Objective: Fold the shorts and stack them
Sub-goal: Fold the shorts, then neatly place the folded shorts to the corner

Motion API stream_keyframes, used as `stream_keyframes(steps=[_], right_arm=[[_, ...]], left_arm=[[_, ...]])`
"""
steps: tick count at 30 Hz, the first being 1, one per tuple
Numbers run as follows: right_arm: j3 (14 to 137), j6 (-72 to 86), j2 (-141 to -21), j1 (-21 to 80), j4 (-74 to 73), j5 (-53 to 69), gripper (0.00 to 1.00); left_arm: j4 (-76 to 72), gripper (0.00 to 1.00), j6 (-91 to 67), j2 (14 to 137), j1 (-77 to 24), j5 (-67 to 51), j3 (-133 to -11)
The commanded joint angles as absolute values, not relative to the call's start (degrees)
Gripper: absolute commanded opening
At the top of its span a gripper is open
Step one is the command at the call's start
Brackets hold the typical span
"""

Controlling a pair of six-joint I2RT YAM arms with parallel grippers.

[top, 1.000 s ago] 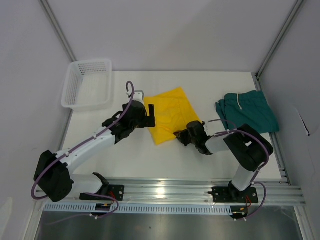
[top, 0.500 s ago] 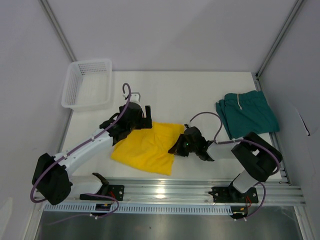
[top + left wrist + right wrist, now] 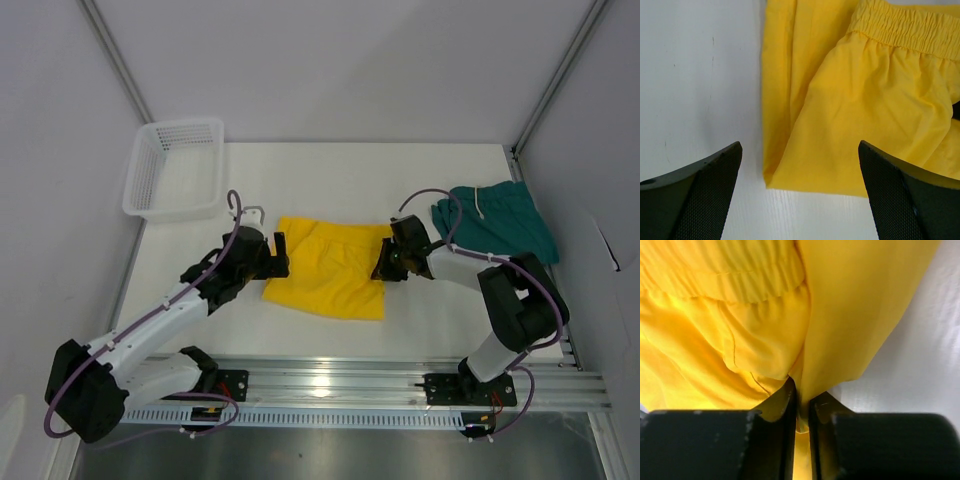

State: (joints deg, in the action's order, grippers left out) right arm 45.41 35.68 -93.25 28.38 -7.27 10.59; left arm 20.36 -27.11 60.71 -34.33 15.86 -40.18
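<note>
The yellow shorts (image 3: 330,265) lie spread on the white table between my two grippers. My left gripper (image 3: 279,256) is open at their left edge, with the cloth's corner (image 3: 790,150) lying between its fingers and not pinched. My right gripper (image 3: 388,262) is shut on the right edge of the yellow shorts (image 3: 765,315), with the cloth pinched between its fingers. The dark teal-green shorts (image 3: 497,224) with a white drawstring lie folded at the back right, just past the right arm.
A white mesh basket (image 3: 176,166) stands at the back left corner. A metal rail (image 3: 330,385) runs along the near table edge. Grey walls close in the table on both sides and behind.
The yellow shorts went from a folded diamond to spread out flat. My right gripper carried its edge up and right. My left gripper moved down-left and stayed open.
</note>
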Motion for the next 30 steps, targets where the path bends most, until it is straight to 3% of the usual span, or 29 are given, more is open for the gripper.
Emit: stream_keyframes(steps=[1, 15, 23, 30], right_arm=[[47.7, 27.9, -94.1, 27.1, -12.9, 9.0, 0.16], [47.5, 19.4, -93.6, 26.2, -9.8, 9.8, 0.55], [44.0, 20.0, -93.4, 24.0, -5.9, 14.2, 0.59], [43.1, 20.1, -93.7, 23.7, -4.3, 15.0, 0.6]], left_arm=[[20.0, 0.99, -28.6, 58.7, -33.3, 16.0, -38.8], [9.8, 0.99, -26.5, 80.6, -26.2, 2.9, -47.3], [11.6, 0.99, -24.1, 92.2, -24.8, 1.9, -54.7], [11.2, 0.99, -24.3, 96.2, -23.6, 4.5, -54.1]])
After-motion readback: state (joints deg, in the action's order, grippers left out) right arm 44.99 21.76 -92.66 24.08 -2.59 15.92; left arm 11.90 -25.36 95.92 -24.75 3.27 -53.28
